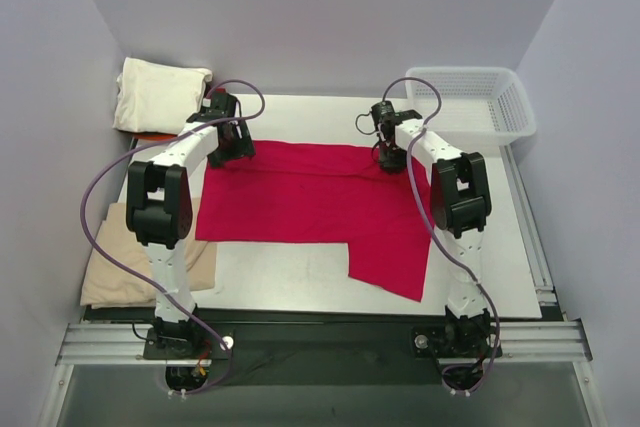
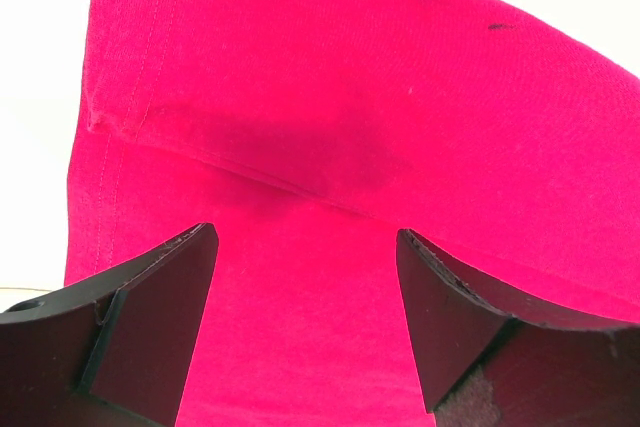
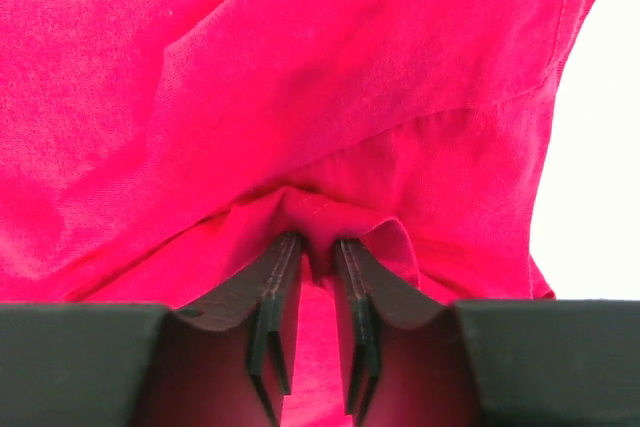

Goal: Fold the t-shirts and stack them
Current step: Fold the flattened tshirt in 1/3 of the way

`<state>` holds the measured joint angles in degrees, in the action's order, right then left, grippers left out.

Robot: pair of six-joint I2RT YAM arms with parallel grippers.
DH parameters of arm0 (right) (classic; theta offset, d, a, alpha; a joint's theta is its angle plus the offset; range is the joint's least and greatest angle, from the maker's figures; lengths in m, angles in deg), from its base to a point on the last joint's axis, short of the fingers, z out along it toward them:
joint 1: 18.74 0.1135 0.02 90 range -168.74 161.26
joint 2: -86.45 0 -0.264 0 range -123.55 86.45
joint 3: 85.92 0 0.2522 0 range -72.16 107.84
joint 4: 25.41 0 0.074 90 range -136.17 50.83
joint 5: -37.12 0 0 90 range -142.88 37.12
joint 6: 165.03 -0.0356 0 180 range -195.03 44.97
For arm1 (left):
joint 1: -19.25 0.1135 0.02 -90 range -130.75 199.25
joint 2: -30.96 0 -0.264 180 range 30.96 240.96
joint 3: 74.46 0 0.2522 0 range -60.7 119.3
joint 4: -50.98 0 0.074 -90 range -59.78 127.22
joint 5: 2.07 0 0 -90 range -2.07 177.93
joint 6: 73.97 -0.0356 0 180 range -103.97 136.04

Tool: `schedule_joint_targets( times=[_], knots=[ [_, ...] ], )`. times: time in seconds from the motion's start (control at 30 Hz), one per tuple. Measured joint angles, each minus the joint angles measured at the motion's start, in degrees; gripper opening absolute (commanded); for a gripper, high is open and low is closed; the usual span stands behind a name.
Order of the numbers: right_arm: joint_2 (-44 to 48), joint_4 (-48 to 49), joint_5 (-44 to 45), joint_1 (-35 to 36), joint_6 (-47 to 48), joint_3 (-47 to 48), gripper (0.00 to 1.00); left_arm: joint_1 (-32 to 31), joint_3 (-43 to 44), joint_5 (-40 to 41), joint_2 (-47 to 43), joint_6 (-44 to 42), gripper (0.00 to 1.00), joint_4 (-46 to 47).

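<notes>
- Right wrist view: the right claw [image 3: 318,247] is nearly closed, pinching a little ridge of the red shirt [image 3: 330,97], probably to lift that far edge for a fold.
- The left claw [image 2: 305,237] hangs wide open over a stitched hem, holding nothing.
- The red shirt lies spread on the table [image 1: 300,272]: soft, thin knit, one flap poking toward the near edge.
- A folded cream shirt [image 1: 158,95] sits far left, a tan shirt [image 1: 120,262] near left.
</notes>
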<state>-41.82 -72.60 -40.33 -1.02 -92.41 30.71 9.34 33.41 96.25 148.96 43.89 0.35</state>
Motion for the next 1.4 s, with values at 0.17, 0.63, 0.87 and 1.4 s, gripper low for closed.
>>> schedule_joint_targets(
  times=[0.17,0.63,0.87,1.4],
  knots=[
    [0.0,-0.02,0.02,0.0,0.22,0.02,0.17,0.0,0.0,0.0,0.0,0.02,0.83,0.0],
    [0.04,-0.02,2.69,0.87,1.2,0.02,0.28,-0.11,0.0,0.0,0.0,0.07,0.83,0.0],
    [0.35,-0.04,4.87,2.78,1.81,0.02,0.28,-0.17,0.0,-0.02,0.0,0.11,0.83,0.0],
    [2.45,-0.57,12.0,5.25,1.86,-1.11,0.28,-0.17,0.0,-0.02,0.0,0.17,0.83,0.0]
  ],
)
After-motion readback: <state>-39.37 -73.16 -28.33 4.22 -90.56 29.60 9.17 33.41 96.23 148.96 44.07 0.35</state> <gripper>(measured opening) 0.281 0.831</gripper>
